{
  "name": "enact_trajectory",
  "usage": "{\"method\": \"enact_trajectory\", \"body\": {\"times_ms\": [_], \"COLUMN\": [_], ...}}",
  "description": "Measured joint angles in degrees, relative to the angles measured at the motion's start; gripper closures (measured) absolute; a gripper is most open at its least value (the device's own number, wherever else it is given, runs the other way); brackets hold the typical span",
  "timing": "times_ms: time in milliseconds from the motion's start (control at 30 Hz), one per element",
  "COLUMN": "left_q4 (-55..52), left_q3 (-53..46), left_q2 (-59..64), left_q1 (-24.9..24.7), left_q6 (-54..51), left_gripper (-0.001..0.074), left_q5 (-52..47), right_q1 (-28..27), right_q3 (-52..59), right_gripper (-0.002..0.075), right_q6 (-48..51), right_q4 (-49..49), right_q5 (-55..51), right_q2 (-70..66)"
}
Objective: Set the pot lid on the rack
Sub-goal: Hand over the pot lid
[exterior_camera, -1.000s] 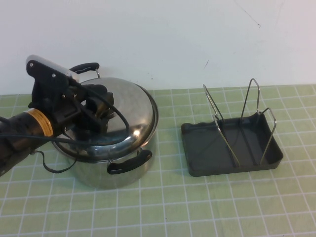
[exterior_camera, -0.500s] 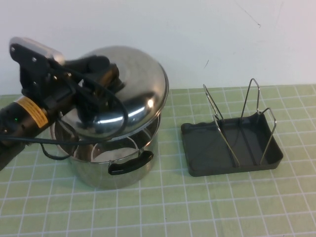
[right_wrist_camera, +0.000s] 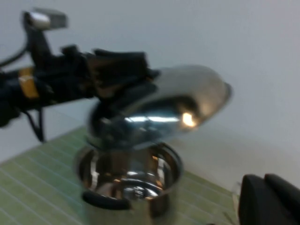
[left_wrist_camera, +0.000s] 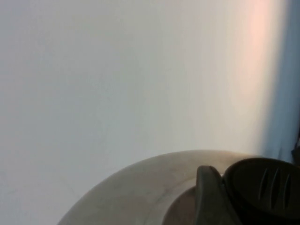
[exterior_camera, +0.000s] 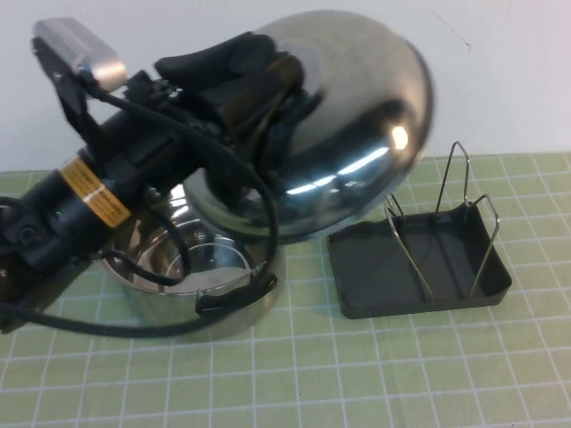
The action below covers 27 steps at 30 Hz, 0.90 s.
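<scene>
In the high view, the pot lid (exterior_camera: 348, 125) is seen lifted clear above the open pot (exterior_camera: 192, 276), tilted, its shiny dome facing the camera. The left tool (exterior_camera: 259, 85) is seen pinching the black knob at the lid's centre. The rack (exterior_camera: 419, 259) is set on the green gridded worktop (exterior_camera: 357, 374) to the right of the pot, its wire loops upright; the lid's lower edge is seen at the rack's far-left corner.

In the left wrist view, part of the lid's dome (left_wrist_camera: 140, 187) and a black finger (left_wrist_camera: 262, 187) of the left tool are shown against the wall.

In the right wrist view, the lid (right_wrist_camera: 164, 108) is seen held over the pot (right_wrist_camera: 126, 183), and the right tool (right_wrist_camera: 267, 201), pressed together, is held raised and well apart from them.
</scene>
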<state>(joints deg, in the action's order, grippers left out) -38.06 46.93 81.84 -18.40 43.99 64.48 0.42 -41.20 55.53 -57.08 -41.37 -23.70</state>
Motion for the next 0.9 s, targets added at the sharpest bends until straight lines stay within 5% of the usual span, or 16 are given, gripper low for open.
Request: {"method": "enact_trajectory", "body": {"times_ms": [267, 567, 733, 900], "left_q4": [7.37, 14.24, 14.73, 14.48], "left_q3": [1.38, 1.62, 1.62, 1.62], "left_q2": [-0.43, -1.04, -2.13, -2.23], "left_q1": [-10.70, -15.17, -15.17, -15.17], "left_q6": [-2.86, -5.74, -5.77, -5.77], "left_gripper": [0.0406, 0.0406, 0.0406, 0.0406], "left_q5": [0.38, 0.51, 0.51, 0.51], "right_q1": [0.00, 0.00, 0.00, 0.00], "right_q3": [0.00, 0.55, 2.03, 1.52], "right_gripper": [0.0669, 0.0171, 0.0119, 0.0116], "right_q6": [6.55, 0.67, -5.04, -1.83], "right_q4": [-20.74, -28.32, -31.09, -37.90], "right_q5": [-5.84, -5.04, -1.13, -9.18], "right_q2": [-6.92, -12.03, -16.18, -24.86]}}
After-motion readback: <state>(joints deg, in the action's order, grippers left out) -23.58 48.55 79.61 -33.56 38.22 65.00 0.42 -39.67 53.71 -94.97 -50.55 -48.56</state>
